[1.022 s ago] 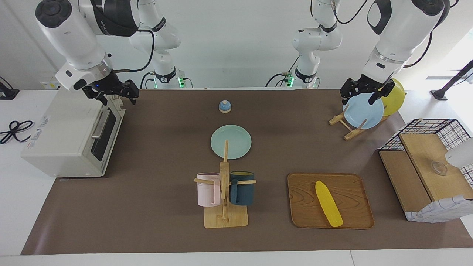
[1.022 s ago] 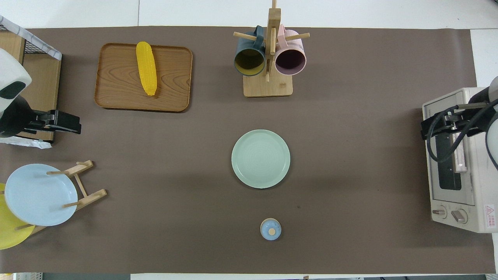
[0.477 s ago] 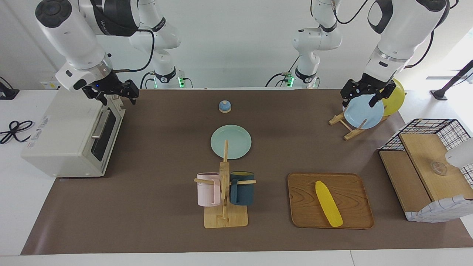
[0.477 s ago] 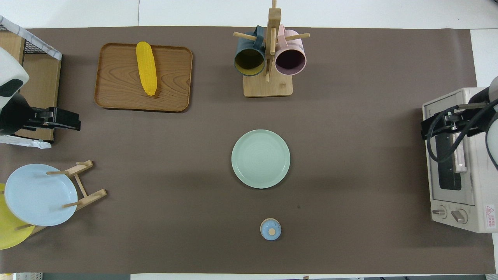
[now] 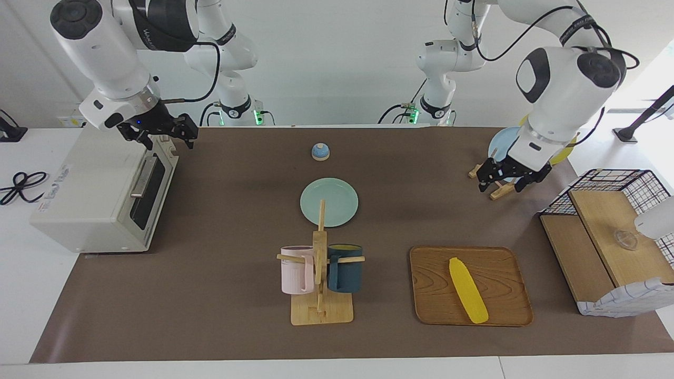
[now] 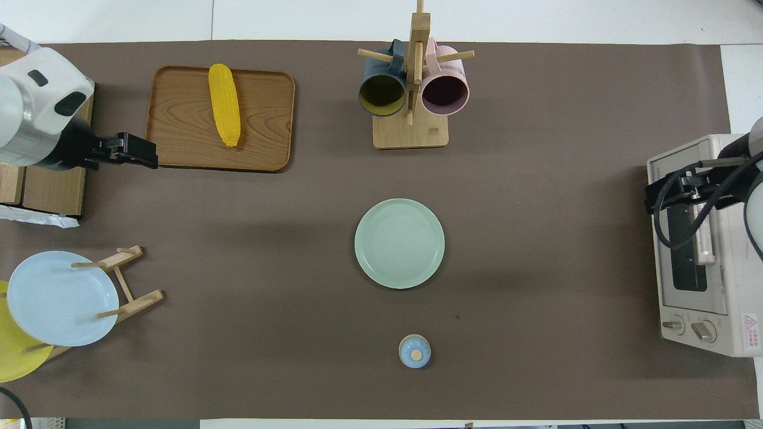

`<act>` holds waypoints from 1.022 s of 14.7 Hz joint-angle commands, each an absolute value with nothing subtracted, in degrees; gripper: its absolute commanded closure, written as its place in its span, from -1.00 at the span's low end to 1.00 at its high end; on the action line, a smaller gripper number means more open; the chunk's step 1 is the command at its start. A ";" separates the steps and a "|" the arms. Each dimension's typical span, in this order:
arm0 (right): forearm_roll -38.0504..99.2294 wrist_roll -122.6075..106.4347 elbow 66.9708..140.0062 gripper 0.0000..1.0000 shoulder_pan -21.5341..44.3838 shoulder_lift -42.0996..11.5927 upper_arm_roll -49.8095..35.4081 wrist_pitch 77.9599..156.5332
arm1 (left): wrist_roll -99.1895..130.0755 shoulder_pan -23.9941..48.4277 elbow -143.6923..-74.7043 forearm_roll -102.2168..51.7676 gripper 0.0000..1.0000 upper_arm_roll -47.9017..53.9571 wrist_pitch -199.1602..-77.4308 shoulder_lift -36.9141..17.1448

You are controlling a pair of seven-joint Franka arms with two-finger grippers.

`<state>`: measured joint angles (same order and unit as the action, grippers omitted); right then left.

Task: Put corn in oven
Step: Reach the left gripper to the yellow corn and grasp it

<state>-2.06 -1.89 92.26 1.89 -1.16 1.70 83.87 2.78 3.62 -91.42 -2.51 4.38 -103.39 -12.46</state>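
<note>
The yellow corn (image 5: 467,289) lies on a wooden tray (image 5: 500,273) toward the left arm's end of the table; it also shows in the overhead view (image 6: 224,104) on the tray (image 6: 262,119). The off-white oven (image 5: 89,195) stands at the right arm's end with its glass door (image 5: 150,189) shut; it also shows in the overhead view (image 6: 715,286). My left gripper (image 5: 504,181) (image 6: 138,151) is open and empty in the air, over the mat between the plate rack and the tray. My right gripper (image 5: 163,137) is open and empty over the oven's top front edge (image 6: 653,196).
A mug rack (image 5: 318,273) with a pink and a dark blue mug stands mid-table. A green plate (image 5: 329,202) and a small blue lidded pot (image 5: 320,151) lie nearer the robots. A plate rack (image 6: 59,298) and a wire-and-wood basket (image 5: 611,237) stand at the left arm's end.
My left gripper has come down and moved out toward the tray. The right arm, corn and oven have not moved.
</note>
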 commanded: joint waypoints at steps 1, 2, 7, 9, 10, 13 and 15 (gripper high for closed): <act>-0.62 -1.49 93.16 -1.00 1.32 -0.35 1.41 83.94 | 3.51 5.36 -78.69 -3.16 -1.00 4.31 -102.57 -25.28; -0.62 -1.58 93.16 -1.00 1.41 -0.18 1.32 84.28 | 3.69 5.88 -76.23 -3.25 -1.00 4.31 -102.66 -28.01; -0.62 -8.40 99.73 0.99 -0.43 2.01 1.49 93.32 | 3.78 8.00 -62.93 -3.25 -1.00 2.37 -104.31 -42.09; -1.05 -10.19 103.60 1.00 -1.49 3.42 1.67 96.14 | 4.13 8.26 -62.93 -3.25 -1.00 2.29 -107.65 -43.76; -1.32 -10.89 106.49 1.00 -2.89 4.65 1.67 98.50 | 4.30 8.61 -62.93 -3.25 -1.00 2.20 -108.54 -44.12; -1.76 -15.72 114.50 1.00 -5.79 7.38 1.76 105.71 | 5.70 8.87 -62.32 -3.34 -1.00 1.85 -111.34 -47.35; -4.03 -16.43 116.97 1.00 -6.50 7.73 1.76 107.05 | 6.33 8.35 -60.05 -3.34 -1.00 1.85 -112.15 -49.39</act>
